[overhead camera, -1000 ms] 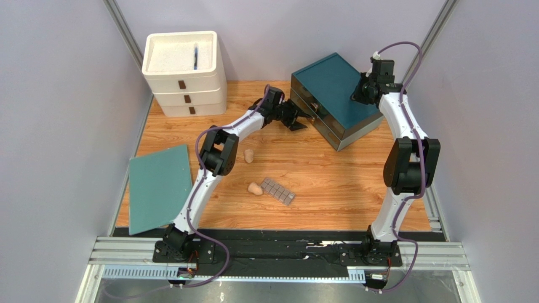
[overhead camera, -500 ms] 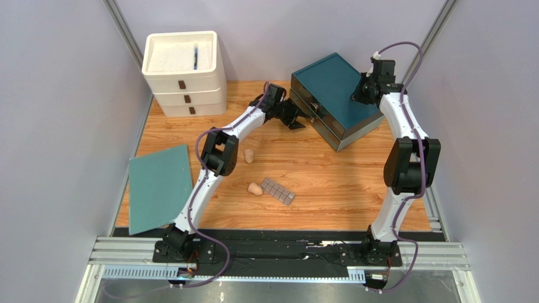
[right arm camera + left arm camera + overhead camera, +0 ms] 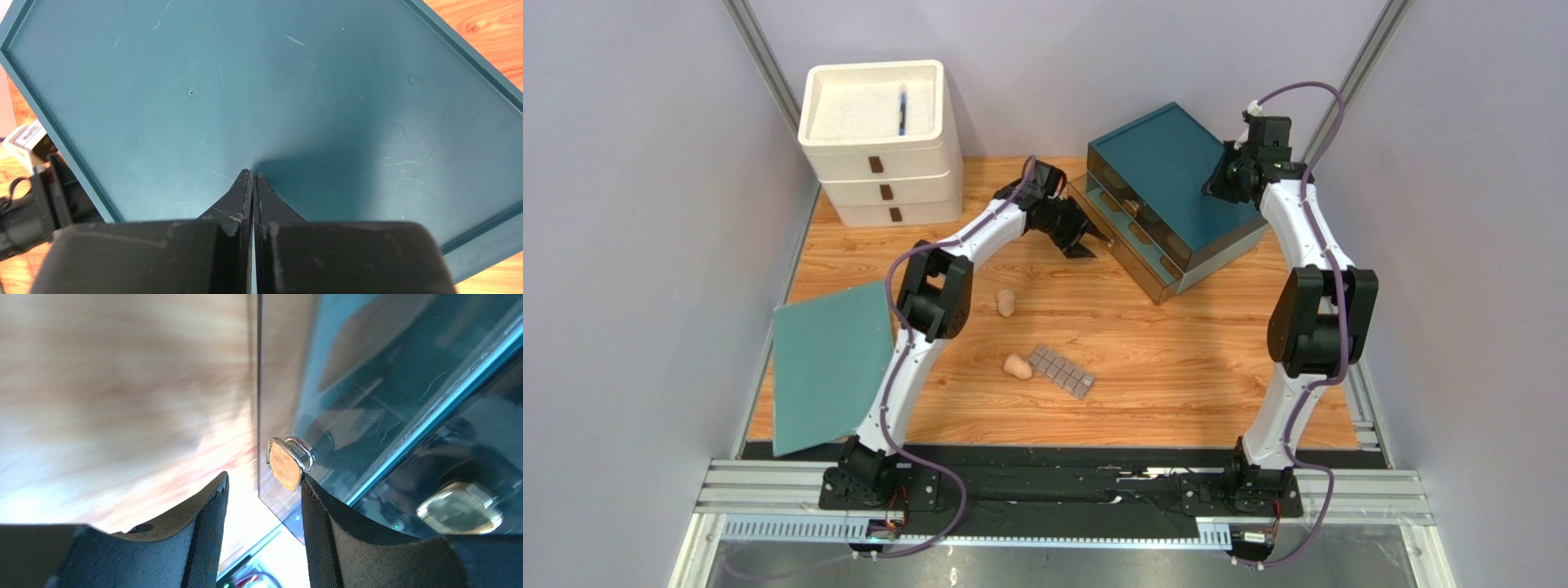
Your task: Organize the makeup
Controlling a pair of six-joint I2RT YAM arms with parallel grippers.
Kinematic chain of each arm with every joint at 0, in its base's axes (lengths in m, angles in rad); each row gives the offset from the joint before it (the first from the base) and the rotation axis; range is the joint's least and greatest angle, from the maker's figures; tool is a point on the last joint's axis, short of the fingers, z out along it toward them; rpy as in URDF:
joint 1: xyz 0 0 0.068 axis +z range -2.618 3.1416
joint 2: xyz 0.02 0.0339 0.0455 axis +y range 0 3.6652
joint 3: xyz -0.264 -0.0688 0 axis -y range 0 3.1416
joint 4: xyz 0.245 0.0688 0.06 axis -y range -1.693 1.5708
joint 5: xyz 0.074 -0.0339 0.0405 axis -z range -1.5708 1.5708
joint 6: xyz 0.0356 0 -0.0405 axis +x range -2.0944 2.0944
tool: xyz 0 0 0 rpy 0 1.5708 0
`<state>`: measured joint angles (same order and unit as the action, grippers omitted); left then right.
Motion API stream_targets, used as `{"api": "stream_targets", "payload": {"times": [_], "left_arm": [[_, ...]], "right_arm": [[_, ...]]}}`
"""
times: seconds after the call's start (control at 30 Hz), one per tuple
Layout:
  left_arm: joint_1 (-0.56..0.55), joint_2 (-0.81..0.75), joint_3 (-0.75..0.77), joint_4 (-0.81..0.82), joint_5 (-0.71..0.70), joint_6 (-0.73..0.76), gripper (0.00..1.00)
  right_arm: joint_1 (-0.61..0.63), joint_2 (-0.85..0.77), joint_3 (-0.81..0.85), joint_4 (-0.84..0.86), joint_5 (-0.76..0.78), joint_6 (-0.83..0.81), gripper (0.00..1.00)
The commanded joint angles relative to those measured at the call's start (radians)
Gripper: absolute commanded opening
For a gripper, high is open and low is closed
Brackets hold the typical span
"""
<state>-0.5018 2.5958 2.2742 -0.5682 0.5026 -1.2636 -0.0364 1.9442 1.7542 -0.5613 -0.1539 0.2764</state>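
Two beige sponges [image 3: 1006,301] [image 3: 1017,364] and the grey-brown gridded palette [image 3: 1063,370] lie on the wooden table. The tube and both bottles are out of view. My left gripper [image 3: 1078,239] is open at the front of the dark teal drawer box [image 3: 1173,172], whose lower drawer [image 3: 1127,249] stands pulled out. In the left wrist view a gold knob [image 3: 283,463] sits between the fingertips of my left gripper [image 3: 264,478], against the right finger [image 3: 319,508]. My right gripper [image 3: 1226,178] is shut and empty, its tips resting on the box's top [image 3: 307,73]; it also shows in the right wrist view [image 3: 253,174].
A white stacked drawer unit [image 3: 879,153] stands at the back left with a slim dark item [image 3: 902,110] on top. A flat teal sheet [image 3: 832,361] lies at the left table edge. Grey walls close in both sides.
My left gripper has drawn back to the left and toward me, and the lower drawer of the teal box has slid out with it. The right arm has not moved.
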Motion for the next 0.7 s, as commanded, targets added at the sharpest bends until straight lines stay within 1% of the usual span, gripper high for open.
{"api": "stream_targets", "payload": {"times": [0.0,0.1,0.17,0.23,0.33,0.43,0.47,0.53,0.63,0.67], "left_arm": [[0.025,-0.106,-0.152,-0.208,-0.087,0.127,0.52],[0.039,-0.179,-0.235,-0.219,-0.127,0.173,0.53],[0.045,-0.209,-0.296,-0.188,-0.119,0.185,0.53],[0.046,-0.239,-0.324,-0.129,-0.098,0.204,0.55],[0.045,-0.272,-0.317,-0.061,-0.081,0.251,0.64],[0.045,-0.327,-0.303,-0.021,-0.09,0.328,0.69],[0.045,-0.345,-0.301,-0.022,-0.098,0.367,0.74],[0.048,-0.402,-0.326,-0.022,-0.118,0.394,0.77],[0.051,-0.45,-0.334,-0.09,-0.125,0.46,0.78],[0.051,-0.456,-0.32,-0.158,-0.131,0.51,0.78]], "right_arm": [[0.003,0.068,-0.041,-0.152,-0.015,-0.008,0.0],[0.001,0.068,-0.044,-0.152,-0.022,-0.003,0.0],[0.003,0.068,-0.05,-0.147,-0.027,-0.003,0.0],[0.003,0.068,-0.053,-0.147,-0.033,0.0,0.0],[0.001,0.065,-0.058,-0.146,-0.033,-0.002,0.0],[0.001,0.059,-0.058,-0.144,-0.035,-0.003,0.0],[0.001,0.058,-0.058,-0.146,-0.035,-0.002,0.0],[0.001,0.058,-0.056,-0.144,-0.039,-0.002,0.0],[0.003,0.056,-0.059,-0.143,-0.047,0.001,0.0],[0.003,0.056,-0.059,-0.143,-0.049,0.001,0.0]]}}
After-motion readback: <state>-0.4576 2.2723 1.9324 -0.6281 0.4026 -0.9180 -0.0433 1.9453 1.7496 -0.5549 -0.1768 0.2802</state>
